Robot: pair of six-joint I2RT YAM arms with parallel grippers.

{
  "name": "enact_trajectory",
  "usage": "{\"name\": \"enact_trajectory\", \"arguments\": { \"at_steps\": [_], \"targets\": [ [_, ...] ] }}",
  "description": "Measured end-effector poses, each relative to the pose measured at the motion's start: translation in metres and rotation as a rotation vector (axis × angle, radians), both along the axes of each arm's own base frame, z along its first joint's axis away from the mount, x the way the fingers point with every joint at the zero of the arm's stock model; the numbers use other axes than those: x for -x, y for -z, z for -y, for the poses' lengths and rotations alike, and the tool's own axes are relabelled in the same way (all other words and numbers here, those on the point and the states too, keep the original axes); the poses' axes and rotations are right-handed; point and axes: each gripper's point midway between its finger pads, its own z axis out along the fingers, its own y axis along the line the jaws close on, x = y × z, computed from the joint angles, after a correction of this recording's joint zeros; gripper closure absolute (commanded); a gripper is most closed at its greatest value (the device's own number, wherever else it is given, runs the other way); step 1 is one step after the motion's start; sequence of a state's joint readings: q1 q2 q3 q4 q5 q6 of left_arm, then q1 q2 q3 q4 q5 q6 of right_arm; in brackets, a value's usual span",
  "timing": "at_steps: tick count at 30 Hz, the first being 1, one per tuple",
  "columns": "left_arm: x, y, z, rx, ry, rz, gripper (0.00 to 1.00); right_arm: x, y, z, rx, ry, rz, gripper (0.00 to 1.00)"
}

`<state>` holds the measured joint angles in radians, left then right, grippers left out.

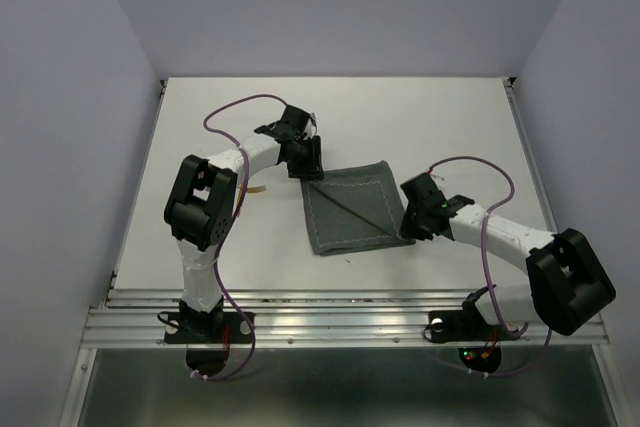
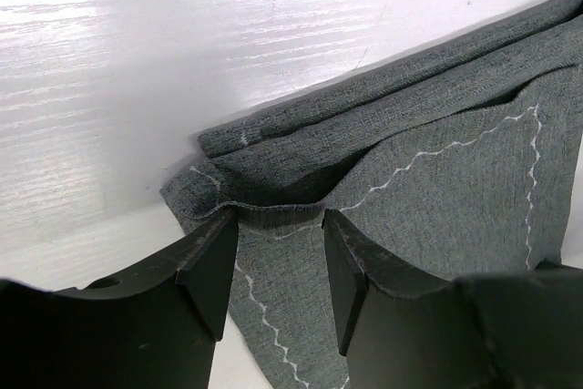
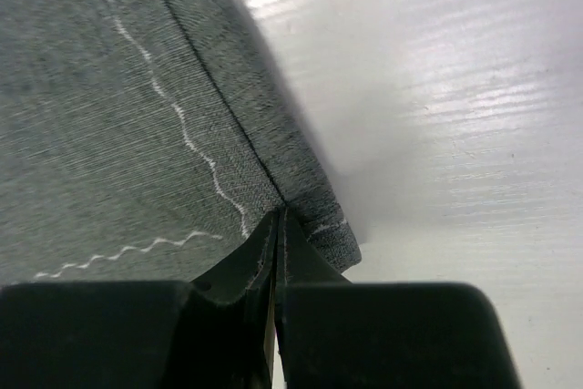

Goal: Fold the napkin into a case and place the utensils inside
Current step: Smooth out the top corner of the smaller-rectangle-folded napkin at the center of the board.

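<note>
Fingers of the left gripper [image 1: 303, 159] sit at the far left corner of the napkin [image 1: 350, 209] in the overhead view, and those of the right gripper [image 1: 412, 219] at its near right corner. Those diagonal ends are well suited, I'd say, to steadying the cloth or turning a fold. The napkin lies partly folded around the middle of the worktop [image 1: 200, 107], well off every edge. A gold sliver beside the left arm looks like one of the utensils [image 1: 258, 190], mostly covered by the arm. From the left wrist, the two fingers [image 2: 211, 261] stand spread, straddling a loose layered corner without squeezing it; how many layers lie there I can't make out. From the right wrist, the fingers [image 3: 244, 269] are pressed tight together, tips at the hem by the corner, and whether any cloth is caught between them is hidden.
</note>
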<state>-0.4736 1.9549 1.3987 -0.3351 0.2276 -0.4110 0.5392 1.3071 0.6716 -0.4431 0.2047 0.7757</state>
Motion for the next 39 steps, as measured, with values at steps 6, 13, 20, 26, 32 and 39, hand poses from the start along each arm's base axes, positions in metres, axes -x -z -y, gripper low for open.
{"name": "enact_trajectory", "arguments": {
  "at_steps": [6, 13, 20, 26, 32, 39],
  "targets": [
    [-0.001, -0.003, 0.000, -0.001, 0.003, 0.004, 0.47, 0.005, 0.012, 0.002, 0.007, 0.011, -0.027, 0.99],
    [-0.010, -0.017, -0.005, -0.035, -0.015, 0.036, 0.46, 0.005, -0.016, 0.007, -0.008, 0.023, 0.039, 0.91],
    [-0.013, -0.059, -0.012, -0.038, -0.040, 0.117, 0.46, -0.005, -0.037, 0.014, 0.016, 0.050, 0.104, 0.90],
    [-0.009, -0.079, -0.015, -0.023, -0.047, 0.155, 0.46, 0.004, -0.004, 0.020, 0.081, 0.047, -0.004, 0.93],
    [0.009, -0.066, -0.019, -0.038, -0.041, 0.115, 0.46, 0.008, 0.014, 0.014, 0.058, 0.030, -0.036, 0.96],
    [0.026, -0.055, -0.008, -0.048, -0.010, 0.087, 0.46, 0.014, 0.013, -0.025, -0.047, -0.038, -0.014, 0.96]
  ]
}}
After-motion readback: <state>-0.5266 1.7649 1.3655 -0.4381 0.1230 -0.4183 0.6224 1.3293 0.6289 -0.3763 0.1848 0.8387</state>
